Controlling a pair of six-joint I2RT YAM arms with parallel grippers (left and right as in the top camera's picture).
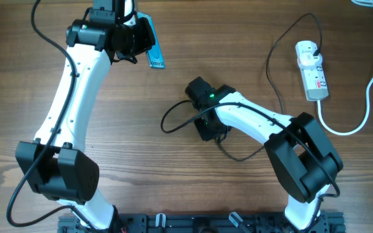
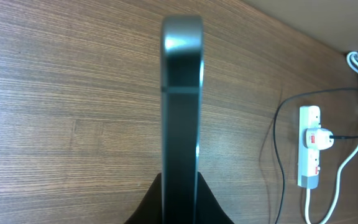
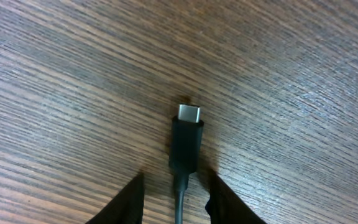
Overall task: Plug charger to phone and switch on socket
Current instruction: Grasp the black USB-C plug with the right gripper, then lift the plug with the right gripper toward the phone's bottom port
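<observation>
The charger (image 3: 186,146), glossy black with a silver tip, lies on the wood-grain counter (image 3: 291,74) between the lowered right hand's (image 3: 176,182) parted fingers. The left hand (image 2: 180,190) clamps the slim phone (image 2: 181,93) edgewise.

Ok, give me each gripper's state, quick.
Left gripper: shut on the phone, which shows edge-on in the left wrist view.
Right gripper: open, jaws either side of the charger, not closed on it.
</observation>
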